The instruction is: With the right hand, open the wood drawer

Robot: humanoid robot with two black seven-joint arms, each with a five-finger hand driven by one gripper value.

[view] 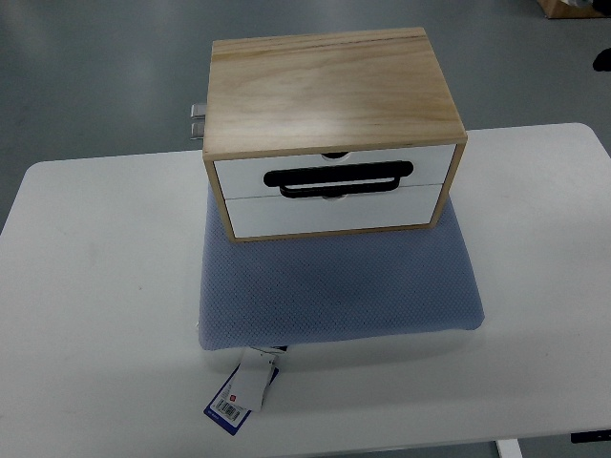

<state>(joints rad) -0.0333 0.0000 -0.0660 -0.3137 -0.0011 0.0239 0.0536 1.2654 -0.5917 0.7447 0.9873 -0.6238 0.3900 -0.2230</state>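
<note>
Fingers of either hand are not showing, so I cannot tell their state, while the wood drawer box (334, 134) is sitting on a blue pad (339, 286) mid-table (86, 286), its black handle (339, 177) lying left-right and facing me

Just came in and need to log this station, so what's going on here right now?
Nothing is being handled at the moment: neither robot hand shows in the top view. A wooden drawer box sits on a blue-grey cushion on the white table. Its two white drawer fronts look shut, and a black handle lies across the seam between them. A tag hangs from the cushion's near edge. The opening has not started yet.
</note>
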